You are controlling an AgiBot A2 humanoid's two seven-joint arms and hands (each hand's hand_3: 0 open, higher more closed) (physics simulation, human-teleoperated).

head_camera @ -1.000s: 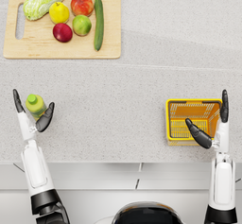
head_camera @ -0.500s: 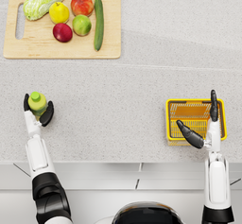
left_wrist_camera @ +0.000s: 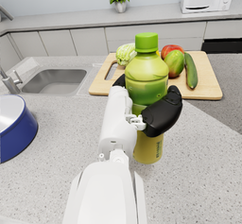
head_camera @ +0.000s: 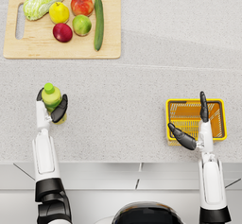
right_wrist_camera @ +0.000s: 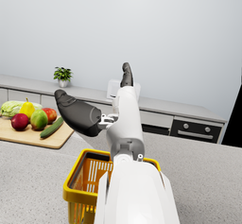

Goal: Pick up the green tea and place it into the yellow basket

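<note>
Green and upright, the green tea (head_camera: 51, 97) was at the frame's left, your left hand (head_camera: 52, 108) wrapped around it. The right hand (head_camera: 196, 126) hung spread, empty, over the yellow basket (head_camera: 220, 134) at lower right. Ideally you lifted straight before crossing.

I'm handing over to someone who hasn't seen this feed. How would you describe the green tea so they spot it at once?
Start at the wooden cutting board at the counter's far left, then come towards the robot to its left hand. The green tea is held there above the counter, the hand's fingers around it: the only bottle, green-capped, yellow-green, upright.
</note>
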